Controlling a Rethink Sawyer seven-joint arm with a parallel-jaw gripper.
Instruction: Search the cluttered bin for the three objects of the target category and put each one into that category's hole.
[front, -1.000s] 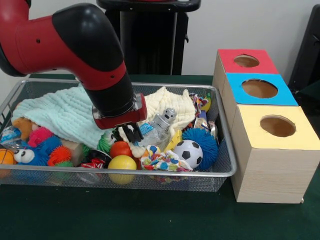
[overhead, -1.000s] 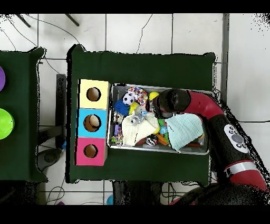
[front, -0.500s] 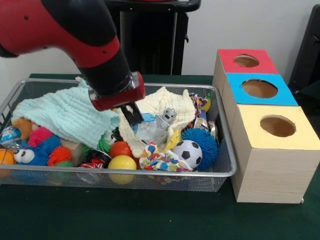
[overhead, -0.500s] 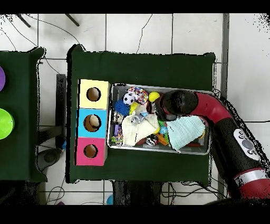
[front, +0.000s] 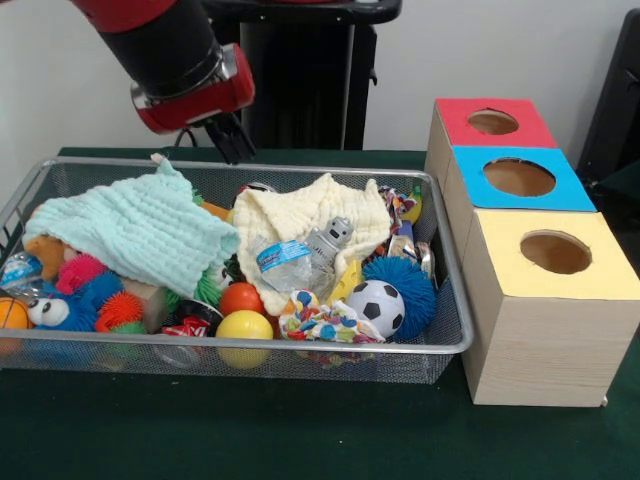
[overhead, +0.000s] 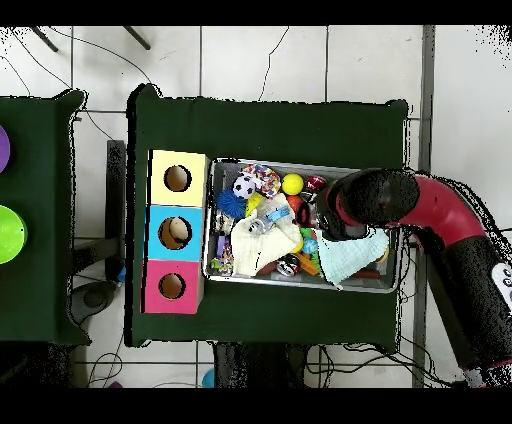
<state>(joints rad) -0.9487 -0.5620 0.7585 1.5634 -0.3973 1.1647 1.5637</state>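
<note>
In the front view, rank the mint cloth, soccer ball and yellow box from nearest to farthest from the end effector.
1. Mint cloth, just below the end effector.
2. Soccer ball, lower right in the bin.
3. Yellow box, outside the bin, far right.

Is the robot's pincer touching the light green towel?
Apart. In the front view the pincer hangs above the bin, and the dark background shows between its tips and the light green towel below.
</note>
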